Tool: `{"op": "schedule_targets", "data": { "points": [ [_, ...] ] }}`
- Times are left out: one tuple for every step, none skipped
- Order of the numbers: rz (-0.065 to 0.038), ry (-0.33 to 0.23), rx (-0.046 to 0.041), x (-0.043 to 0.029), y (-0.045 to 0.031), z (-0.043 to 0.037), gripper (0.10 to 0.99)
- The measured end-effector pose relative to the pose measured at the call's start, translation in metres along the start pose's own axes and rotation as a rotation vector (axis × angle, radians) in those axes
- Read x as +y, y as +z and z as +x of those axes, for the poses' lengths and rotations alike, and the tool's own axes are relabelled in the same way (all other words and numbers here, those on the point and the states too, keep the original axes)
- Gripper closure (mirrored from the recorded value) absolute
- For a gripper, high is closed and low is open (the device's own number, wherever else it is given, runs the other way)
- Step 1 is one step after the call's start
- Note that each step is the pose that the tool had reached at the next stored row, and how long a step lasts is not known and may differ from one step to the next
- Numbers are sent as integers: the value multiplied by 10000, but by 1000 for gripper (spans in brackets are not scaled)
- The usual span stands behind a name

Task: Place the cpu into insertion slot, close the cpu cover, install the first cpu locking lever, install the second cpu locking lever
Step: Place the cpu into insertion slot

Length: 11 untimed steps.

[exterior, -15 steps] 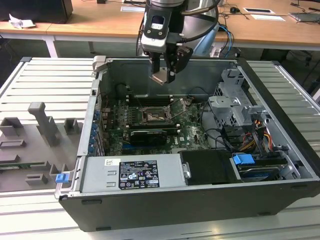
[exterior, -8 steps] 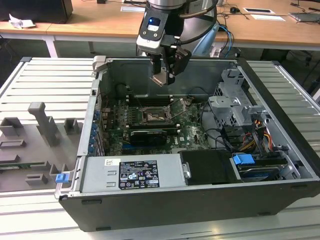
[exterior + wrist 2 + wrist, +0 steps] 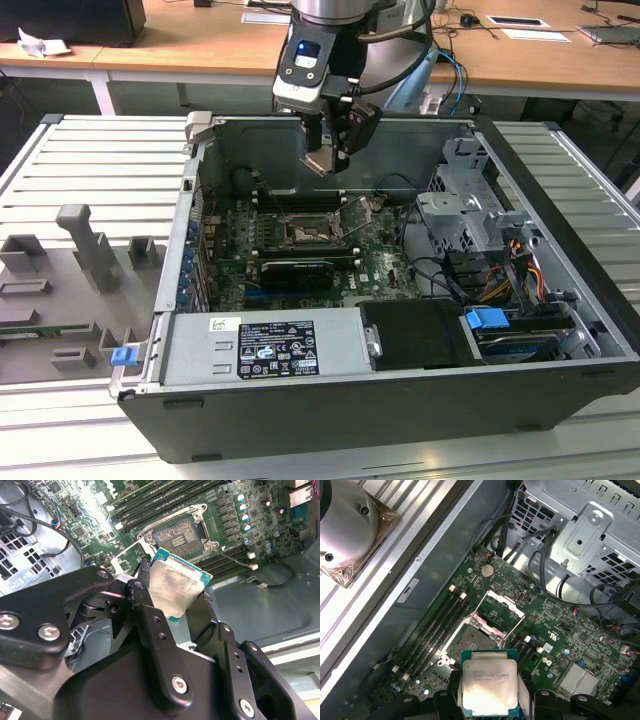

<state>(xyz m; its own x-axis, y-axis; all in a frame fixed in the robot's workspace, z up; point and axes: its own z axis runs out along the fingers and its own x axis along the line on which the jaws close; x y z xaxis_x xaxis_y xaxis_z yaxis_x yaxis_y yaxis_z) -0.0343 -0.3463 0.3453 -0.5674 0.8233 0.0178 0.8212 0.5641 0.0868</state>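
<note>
Holding the chip (image 3: 175,585) by two opposite edges, the gripper (image 3: 335,155) hangs in the upper centre of the exterior view, above the open computer case (image 3: 400,405) and clear of the motherboard (image 3: 385,262). The fingers are closed only to the chip's width. Both wrist views show its pale metal face with a green edge round it.

Step in hand, as judged: the first, placing the chip. The socket (image 3: 304,232) lies at the centre of the exterior view, lower in the frame than the gripper and slightly toward the exterior view's left, well apart from the chip. In the second wrist view the socket is bare, its contact field exposed and nothing seated. The cover (image 3: 507,602) is swung up on its hinge beside the socket, leaving the opening free. Cover and both levers are not yet closed.

What the placement calls for, as judged: in the second wrist view the chip looks turned relative to the socket's square rim. It needs squaring to that rim, centring over the opening and a level, gentle lowering. A tilted or offset touch could harm the contacts. The fingers must also stay clear of the raised cover.

Writing: small dark print on the chip's face in the first wrist view cannot be made out. A black label (image 3: 275,348) with white print and symbols lies on the grey power supply (image 3: 340,350), lower centre of the exterior view; not transcribed.
</note>
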Motion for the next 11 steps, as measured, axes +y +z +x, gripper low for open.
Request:
{"op": "schedule_targets", "data": {
  "points": [
    [0, 21, -2, 0, 1, 0, 557],
    [-1, 58, -5, 0, 3, 0, 557],
    [-2, 126, -11, 0, 4, 0, 557],
    [-5, 206, -17, -1, 5, 0, 557],
    [-7, 307, -26, -1, 7, 0, 557],
    [-10, 421, -36, -1, 8, 0, 557],
    [-12, 531, -45, -1, 9, 0, 557],
    [-14, 660, -56, -1, 11, 0, 557],
    [-16, 833, -72, -1, 12, 0, 557],
    [-19, 981, -84, -2, 14, 0, 557],
    [-25, 1297, -112, -2, 17, 0, 557]
  ]
}}
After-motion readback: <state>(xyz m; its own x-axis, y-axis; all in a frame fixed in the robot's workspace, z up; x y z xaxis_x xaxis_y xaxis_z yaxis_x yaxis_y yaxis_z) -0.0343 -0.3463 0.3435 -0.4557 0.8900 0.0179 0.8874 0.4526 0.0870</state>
